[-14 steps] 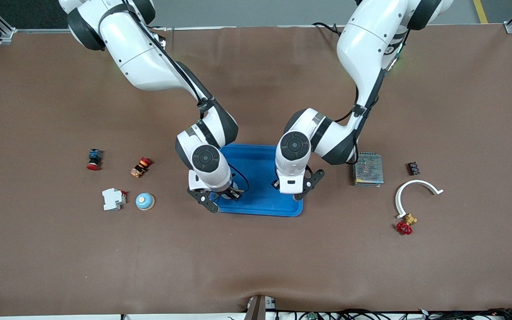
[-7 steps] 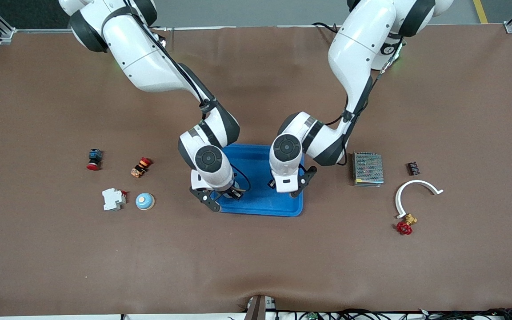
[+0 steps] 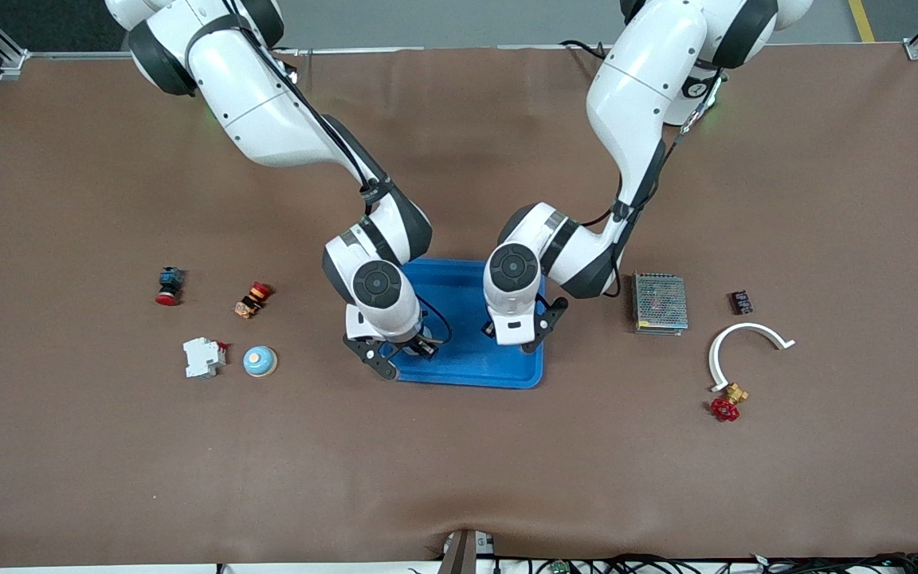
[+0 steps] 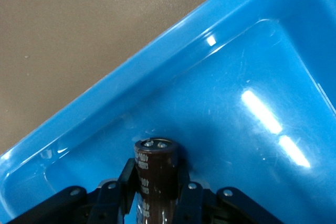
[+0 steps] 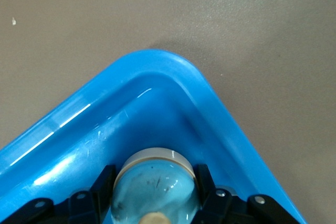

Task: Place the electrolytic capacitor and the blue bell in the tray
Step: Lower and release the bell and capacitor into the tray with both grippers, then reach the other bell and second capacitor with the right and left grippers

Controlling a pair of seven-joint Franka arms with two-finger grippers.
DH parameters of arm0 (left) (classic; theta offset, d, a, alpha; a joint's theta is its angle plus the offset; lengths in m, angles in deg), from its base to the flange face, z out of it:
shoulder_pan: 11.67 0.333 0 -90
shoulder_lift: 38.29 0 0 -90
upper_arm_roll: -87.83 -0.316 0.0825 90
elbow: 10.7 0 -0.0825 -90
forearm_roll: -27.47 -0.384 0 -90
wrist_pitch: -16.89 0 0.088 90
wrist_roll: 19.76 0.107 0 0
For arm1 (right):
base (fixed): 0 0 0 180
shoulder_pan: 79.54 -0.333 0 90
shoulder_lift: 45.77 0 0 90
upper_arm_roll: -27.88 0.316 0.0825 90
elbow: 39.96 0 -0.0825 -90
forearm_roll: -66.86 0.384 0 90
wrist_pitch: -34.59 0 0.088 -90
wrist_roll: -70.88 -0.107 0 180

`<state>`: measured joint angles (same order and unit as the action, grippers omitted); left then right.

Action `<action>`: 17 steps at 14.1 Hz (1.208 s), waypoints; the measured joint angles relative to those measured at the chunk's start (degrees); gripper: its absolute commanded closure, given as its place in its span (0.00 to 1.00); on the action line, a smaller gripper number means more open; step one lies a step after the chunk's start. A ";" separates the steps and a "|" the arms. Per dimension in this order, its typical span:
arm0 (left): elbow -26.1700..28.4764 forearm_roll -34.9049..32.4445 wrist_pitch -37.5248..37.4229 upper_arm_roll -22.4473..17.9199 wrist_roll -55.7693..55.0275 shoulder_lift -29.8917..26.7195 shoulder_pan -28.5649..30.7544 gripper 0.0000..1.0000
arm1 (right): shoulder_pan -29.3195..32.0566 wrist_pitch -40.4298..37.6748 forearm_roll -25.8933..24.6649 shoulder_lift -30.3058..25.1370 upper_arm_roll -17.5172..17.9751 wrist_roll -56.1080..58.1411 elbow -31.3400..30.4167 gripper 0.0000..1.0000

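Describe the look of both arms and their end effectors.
Both arms have glossy white shells with dark grey joint bands and round black caps, and thin black cables run along each. The left end effector and right end effector are black, with bolted linkage fingers.

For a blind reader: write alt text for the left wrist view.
The left gripper is opening around a dark brown electrolytic capacitor, releasing it onto the floor of the bright-blue tray. Brown table shows past the tray's rim.

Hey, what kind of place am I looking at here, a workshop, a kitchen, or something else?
Most likely a robotics lab bench: a brown-matted table framed in aluminium rail, cables along its edge, and assorted electrical parts like a circuit breaker and a power supply.
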<state>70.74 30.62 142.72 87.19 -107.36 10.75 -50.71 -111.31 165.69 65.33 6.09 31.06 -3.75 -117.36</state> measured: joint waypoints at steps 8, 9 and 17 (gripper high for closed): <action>-0.75 -4.96 -6.98 -0.82 5.03 -5.68 0.52 0.00 | -0.79 -0.02 -0.64 0.10 -0.04 -0.01 0.04 0.00; -0.82 -5.04 -8.87 -1.07 7.01 -7.71 1.01 0.00 | -0.91 -0.08 -0.67 0.10 -0.06 -0.01 0.08 0.00; -0.87 -5.13 -24.50 -1.20 38.07 -21.42 16.53 0.00 | -0.64 -9.80 -0.71 -0.05 -0.68 1.23 5.31 0.00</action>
<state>69.87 25.48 118.22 85.99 -69.29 -10.67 -34.18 -111.95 155.90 64.62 6.04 30.38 -2.52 -112.05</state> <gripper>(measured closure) 0.000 0.000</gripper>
